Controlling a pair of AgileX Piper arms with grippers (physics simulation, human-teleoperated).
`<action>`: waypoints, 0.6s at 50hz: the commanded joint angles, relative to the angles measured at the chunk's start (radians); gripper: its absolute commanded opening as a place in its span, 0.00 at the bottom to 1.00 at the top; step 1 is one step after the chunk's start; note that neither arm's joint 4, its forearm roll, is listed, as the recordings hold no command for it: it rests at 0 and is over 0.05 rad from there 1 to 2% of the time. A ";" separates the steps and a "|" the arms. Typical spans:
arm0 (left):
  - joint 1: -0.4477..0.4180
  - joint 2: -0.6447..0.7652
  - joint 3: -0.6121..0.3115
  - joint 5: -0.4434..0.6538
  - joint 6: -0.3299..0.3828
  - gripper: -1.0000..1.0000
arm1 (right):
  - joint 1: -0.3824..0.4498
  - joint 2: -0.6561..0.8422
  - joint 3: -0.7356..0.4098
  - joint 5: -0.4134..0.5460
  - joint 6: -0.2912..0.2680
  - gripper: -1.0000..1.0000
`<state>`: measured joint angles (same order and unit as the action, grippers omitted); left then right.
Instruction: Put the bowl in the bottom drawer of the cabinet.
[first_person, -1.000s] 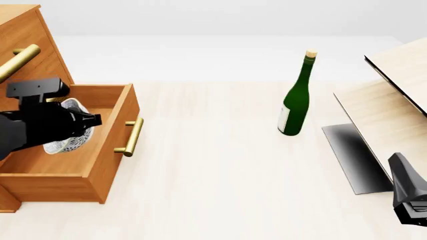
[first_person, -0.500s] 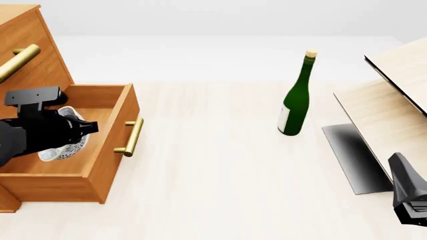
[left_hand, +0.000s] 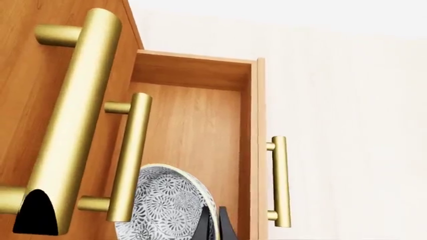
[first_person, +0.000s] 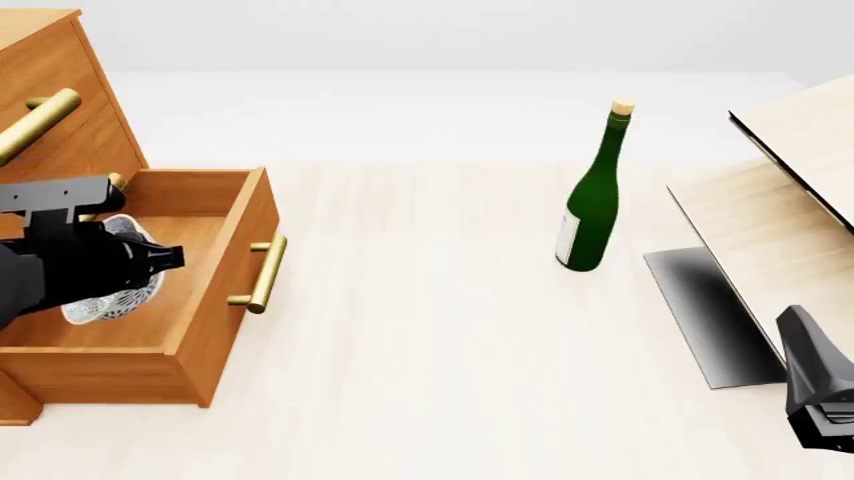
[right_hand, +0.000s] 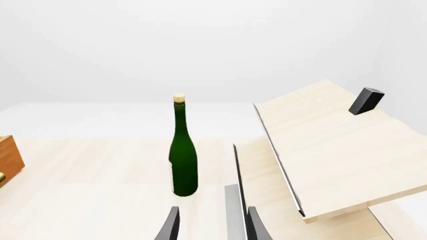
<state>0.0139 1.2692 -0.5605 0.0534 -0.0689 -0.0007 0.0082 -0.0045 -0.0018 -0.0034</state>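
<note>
The bowl (first_person: 104, 285) is held by its rim between the closed fingers of the left gripper (first_person: 150, 258), tilted on edge inside the open bottom drawer (first_person: 200, 330) of the cabinet (first_person: 60, 100). Whether the bowl's lower edge is touching the drawer floor cannot be told. If it is released at this tilt, it may roll or tip against the drawer wall just beyond the fingertips. The handle (left_hand: 130, 155) of the drawer above is seen close beside the fingers, so a careless lift may strike it. The right gripper (right_hand: 212, 225) is parked with fingers narrowly apart, empty, well away from the bottle (first_person: 593, 195) on the counter (first_person: 441, 370).
</note>
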 joint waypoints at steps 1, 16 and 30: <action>0.016 -0.001 -0.014 0.007 0.010 0.00 | 0.000 0.000 0.000 0.000 0.000 1.00; 0.034 0.040 -0.013 -0.024 0.026 0.00 | 0.000 0.000 0.000 0.000 0.000 1.00; 0.028 0.047 -0.015 -0.034 0.017 0.00 | 0.000 0.000 0.000 0.000 0.000 1.00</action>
<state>0.0426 1.3131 -0.5710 0.0301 -0.0508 -0.0007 0.0082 -0.0045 -0.0018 -0.0034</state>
